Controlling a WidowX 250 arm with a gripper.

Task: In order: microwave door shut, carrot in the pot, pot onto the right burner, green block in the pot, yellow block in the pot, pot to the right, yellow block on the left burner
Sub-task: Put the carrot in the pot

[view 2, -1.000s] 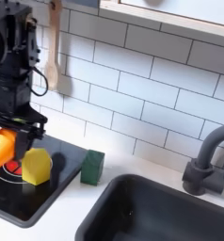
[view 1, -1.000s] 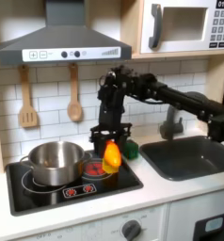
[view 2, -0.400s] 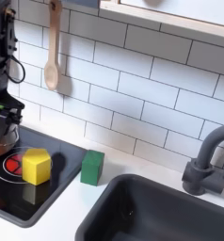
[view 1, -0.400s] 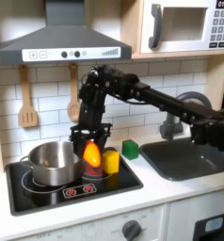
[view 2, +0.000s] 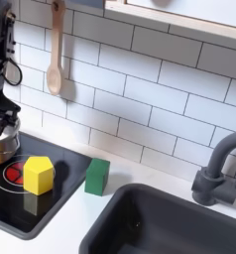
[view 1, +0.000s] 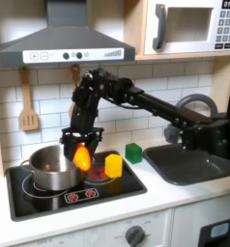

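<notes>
Carrying the carrot point(view 1: 81, 157) in the end effector point(view 1: 80, 154), fingers pinched on it, and I have it hanging at the near rim of the pot point(view 1: 55, 166), not yet inside as far as I can judge. Microwave door point(view 1: 185, 26) high up and off to the first exterior view's right of the end effector looks closed, so I take this as the carrot-into-pot step.

Just beside the end effector, toward the first exterior view's right, the yellow block point(view 1: 113, 165) sits on the cooktop point(view 1: 73, 197); the green block point(view 1: 133, 152) is a bit further out that way on the desk point(view 1: 175, 193). The pot is directly below and to the first exterior view's left.

Risks: if I release now, the carrot may clip the pot rim and roll off onto the cooktop, since it hangs over the edge rather than the middle. Lowering more could bump the pot wall and shove it.

Hard to read: the carrot blocks the fingertips, so grip depth is unclear. The second exterior view cuts off the arm at its left edge, and there the pot point(view 2: 3, 145) is a sliver. Burner under the pot is hidden.
</notes>
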